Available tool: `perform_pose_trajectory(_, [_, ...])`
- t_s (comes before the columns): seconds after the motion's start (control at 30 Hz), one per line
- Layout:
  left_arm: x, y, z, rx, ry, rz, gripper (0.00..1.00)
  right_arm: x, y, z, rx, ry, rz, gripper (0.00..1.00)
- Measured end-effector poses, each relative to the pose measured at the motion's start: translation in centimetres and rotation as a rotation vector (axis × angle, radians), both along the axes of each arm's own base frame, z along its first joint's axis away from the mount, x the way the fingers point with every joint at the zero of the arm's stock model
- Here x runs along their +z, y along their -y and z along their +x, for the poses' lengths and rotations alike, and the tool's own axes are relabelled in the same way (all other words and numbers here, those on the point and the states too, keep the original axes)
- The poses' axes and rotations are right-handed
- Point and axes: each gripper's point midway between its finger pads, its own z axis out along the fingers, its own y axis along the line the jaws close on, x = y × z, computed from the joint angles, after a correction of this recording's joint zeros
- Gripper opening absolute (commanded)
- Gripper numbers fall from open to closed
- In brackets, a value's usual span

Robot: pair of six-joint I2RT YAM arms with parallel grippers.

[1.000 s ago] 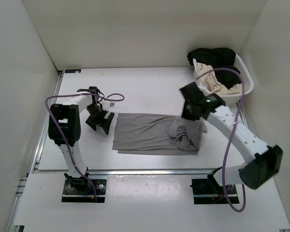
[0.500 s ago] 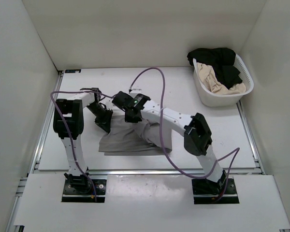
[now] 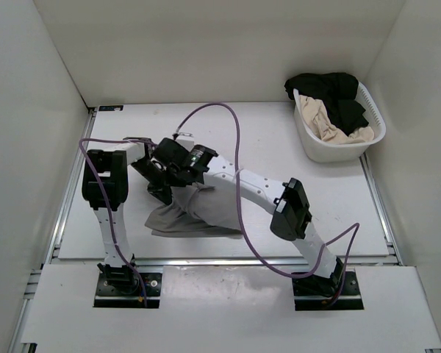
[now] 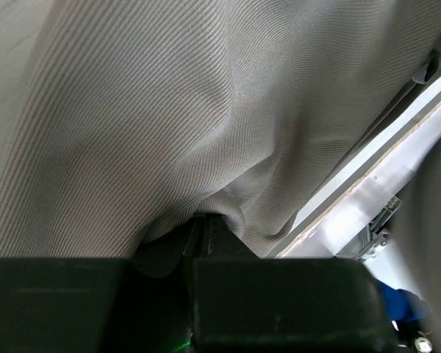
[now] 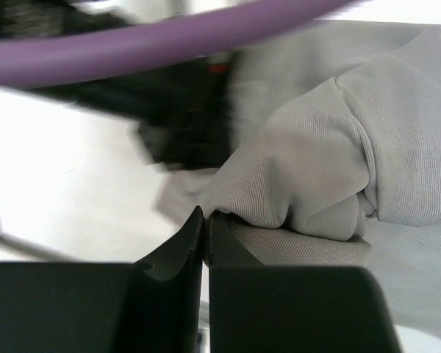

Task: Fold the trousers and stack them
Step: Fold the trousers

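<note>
Left hand (image 4: pixel 203 224) and right hand (image 5: pixel 206 220) clamp the trousers (image 3: pixel 198 209), folds burying the left grip.

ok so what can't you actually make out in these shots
- Top view: the right arm lies across the trousers, hiding how they are folded.
- Top view: the left gripper is dark and half under that arm's wrist, so its jaws cannot be read.
- Left wrist view: cloth covers nearly everything, including the pinch itself.
- Right wrist view: a blurred purple cable and a dark shape block the background.
- Basket: garments too bunched to identify.
</note>
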Motion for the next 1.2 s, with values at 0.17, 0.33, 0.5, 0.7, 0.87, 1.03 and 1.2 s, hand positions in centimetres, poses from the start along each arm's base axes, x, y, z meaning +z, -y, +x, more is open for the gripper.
perform_pose_trajectory(0.17, [0.0, -0.2, 0.1, -0.001, 0.003, 0.014, 0.15, -1.1, -4.1, -2.4, 0.077, -0.056, 0.086, 0.0])
perform_pose_trajectory(0.33, [0.1, -1.1, 0.5, 0.022, -0.02, 0.051, 0.24, -5.7, -6.0, -3.0, 0.102, -0.114, 0.07, 0.01])
perform_pose_trajectory(0.5, [1.0, -4.8, 3.4, 0.111, 0.019, 0.142, 0.54, -7.4, -6.0, -1.8, 0.12, -0.137, 0.075, 0.44])
perform_pose_trajectory(0.7, [2.0, -12.1, 10.2, 0.178, 0.255, 0.368, 0.54, -6.9, -6.8, -1.3, 0.206, -0.107, 0.104, 0.64])
perform_pose_trajectory(0.87, [4.6, -13.9, 13.3, 0.176, 0.373, 0.457, 0.61, -5.0, -5.8, -1.8, 0.252, -0.053, 0.083, 0.68])
perform_pose_trajectory(1.03, [9.2, -13.0, 14.0, 0.101, 0.518, 0.437, 0.63, 2.2, 1.4, -2.9, 0.158, 0.048, 0.072, 0.79])
perform_pose_trajectory(1.2, [14.6, -7.3, 11.5, -0.089, 0.697, 0.337, 0.83, 6.8, 12.0, -4.6, -0.016, 0.108, 0.149, 0.82])
